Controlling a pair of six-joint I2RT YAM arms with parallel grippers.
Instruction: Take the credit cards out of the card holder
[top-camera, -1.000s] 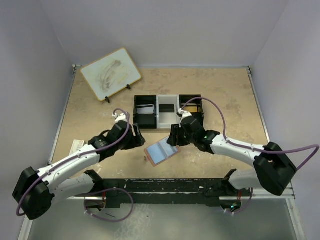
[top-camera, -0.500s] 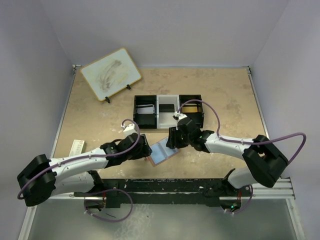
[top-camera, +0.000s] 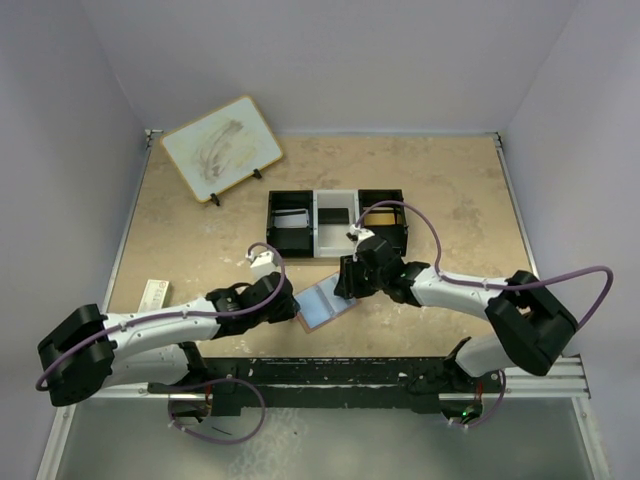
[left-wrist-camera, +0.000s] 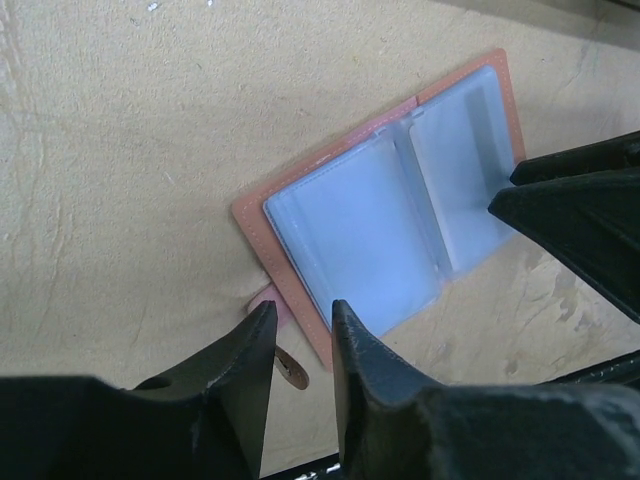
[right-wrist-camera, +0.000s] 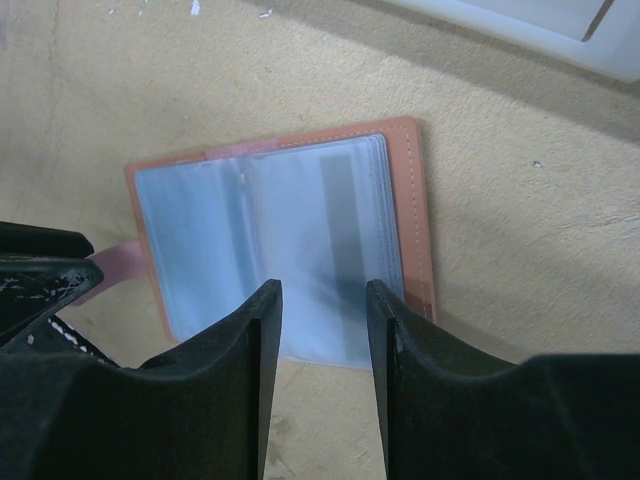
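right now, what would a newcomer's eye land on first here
The open reddish-brown leather card holder with pale blue plastic sleeves lies flat on the beige table near the front middle, with the left claw at its left edge and the right claw over its right half. Behind it sits a black-white-black three-compartment tray, and a white wooden-rimmed board leans in the far left corner.

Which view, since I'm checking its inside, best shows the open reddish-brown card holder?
Right wrist: the reddish-brown leather card holder lies open, largest, its inside clearest. Left wrist: one end hidden. Top: small.
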